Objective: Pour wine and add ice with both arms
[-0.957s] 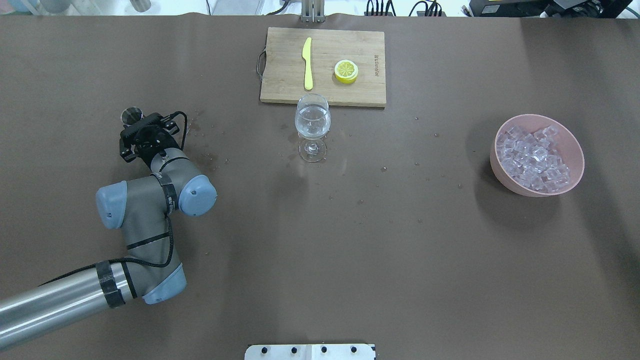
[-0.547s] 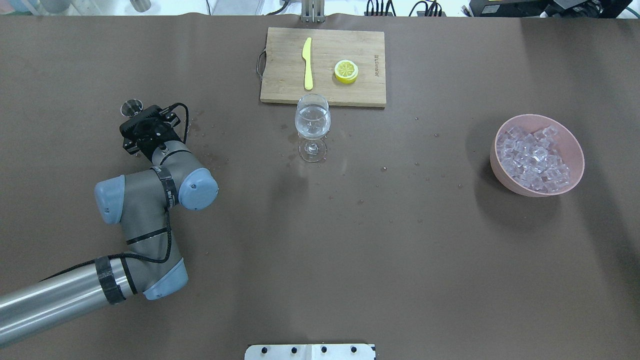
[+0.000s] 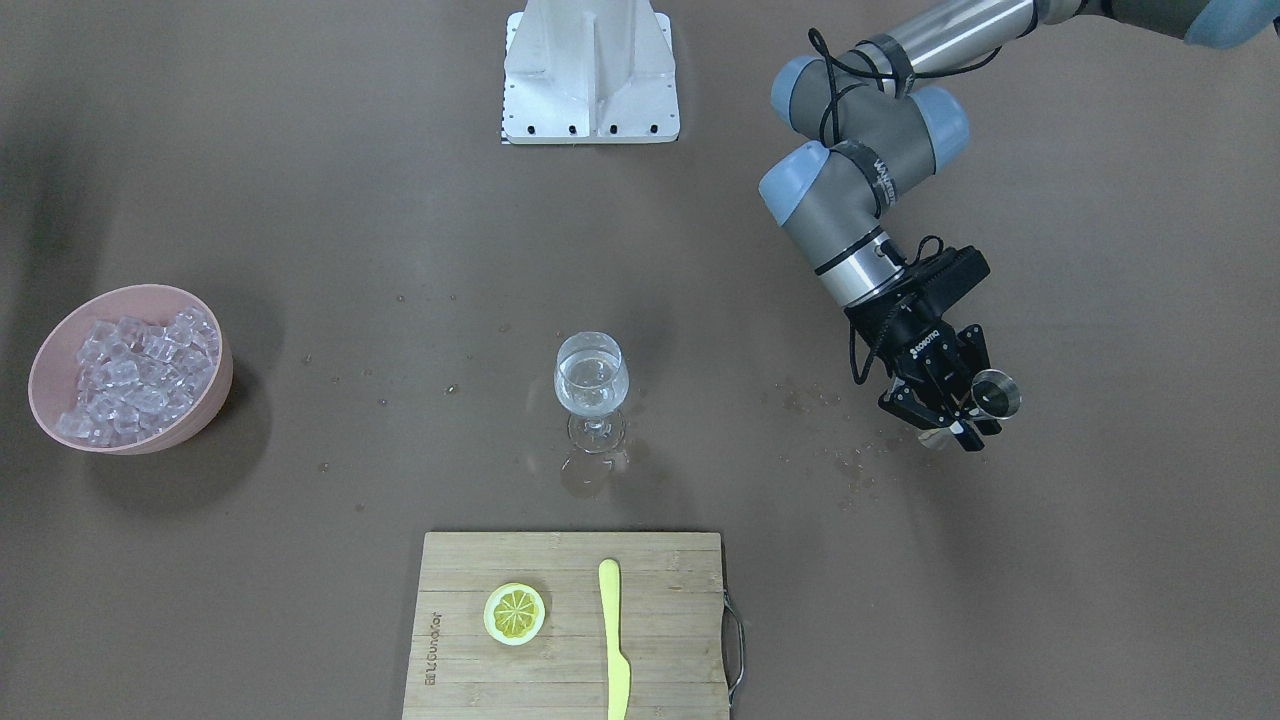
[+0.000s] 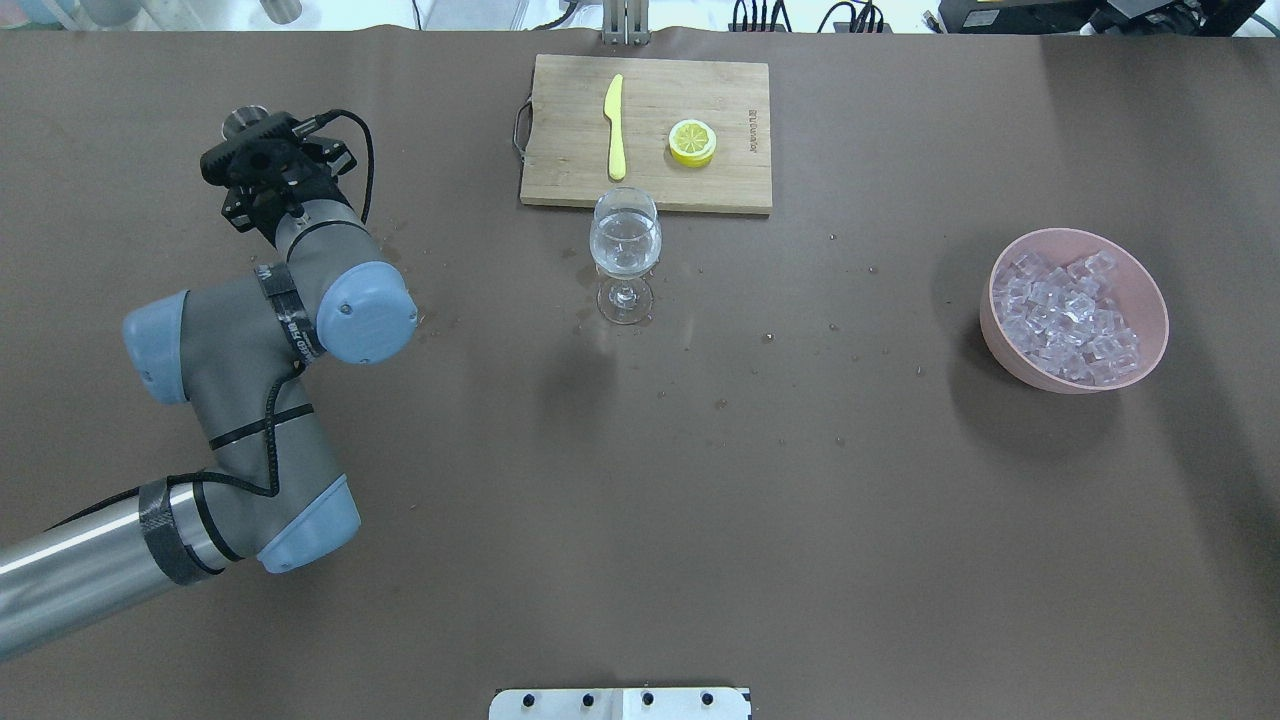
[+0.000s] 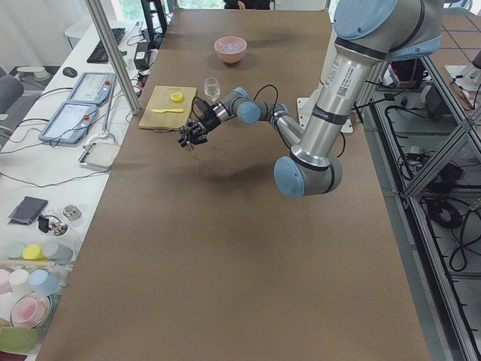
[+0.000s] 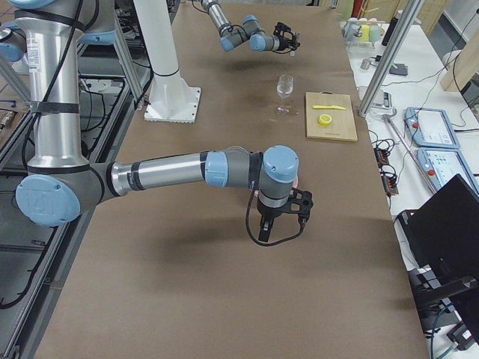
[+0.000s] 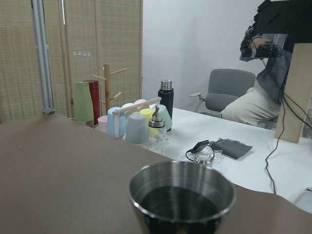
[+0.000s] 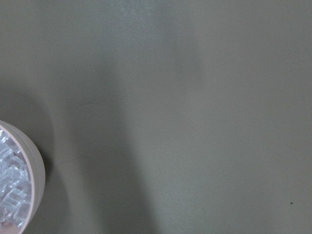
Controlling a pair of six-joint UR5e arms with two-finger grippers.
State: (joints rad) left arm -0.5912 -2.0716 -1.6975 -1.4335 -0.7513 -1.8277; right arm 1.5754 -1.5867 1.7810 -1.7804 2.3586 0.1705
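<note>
Only the view from the robot's right shows the right hand [image 6: 278, 221], hanging near the pink bowl [image 4: 1003, 350]. I cannot tell from there whether it is wide or narrow. Its own wrist camera shows only bare table [image 4: 700, 520] with the bowl's rim at the lower left. The front view shows the left hand [image 3: 948, 415] closed around a small steel cup [image 3: 995, 392], which from overhead is mostly hidden behind the wrist. The left wrist view looks into the cup, upright, its inside dark. The wine [image 3: 592, 395] is clear as water, about half filling a stemmed glass [image 4: 624, 300] standing on the table just in front of the cutting board [image 4: 700, 100]. The ice [image 4: 1068, 318], a heap of small glassy whitish cubes, lies in the pink bowl on the robot's right, well apart from the glass.
</note>
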